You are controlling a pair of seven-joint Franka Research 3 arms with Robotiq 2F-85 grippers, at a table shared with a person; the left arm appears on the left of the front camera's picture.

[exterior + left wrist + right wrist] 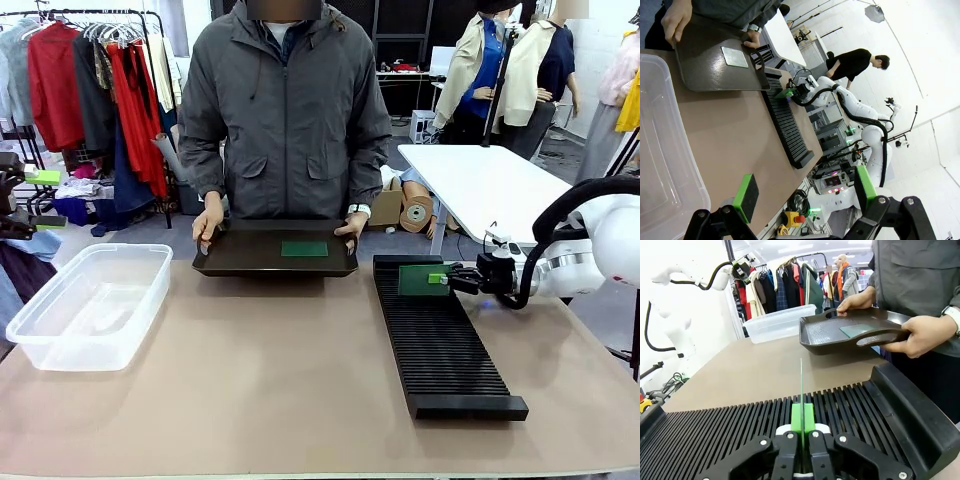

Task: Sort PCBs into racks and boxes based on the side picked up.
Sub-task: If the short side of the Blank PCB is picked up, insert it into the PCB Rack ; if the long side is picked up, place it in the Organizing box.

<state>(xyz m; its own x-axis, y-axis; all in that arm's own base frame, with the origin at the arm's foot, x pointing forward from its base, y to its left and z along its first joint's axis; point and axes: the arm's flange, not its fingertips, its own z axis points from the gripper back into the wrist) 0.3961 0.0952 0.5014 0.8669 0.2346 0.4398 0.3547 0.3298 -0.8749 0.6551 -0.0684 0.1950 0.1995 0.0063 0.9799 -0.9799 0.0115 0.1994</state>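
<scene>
R arm stretched in low, right gripper [446,279] pinched tight on PCB [420,281]; left gripper [805,192] w/ fingers wide apart.

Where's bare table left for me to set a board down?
Widest bare patch: the table between the clear tub and the rack, nearer than the person's tray. Crowded at the rack's far end, where the right gripper holds a PCB.

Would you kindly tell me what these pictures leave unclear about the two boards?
- Held PCB, right wrist view: edge-on, faces unseen; right gripper hides its lower edge, so seating in the rack unclear.
- Second PCB on the tray, front view: too small for detail.
</scene>
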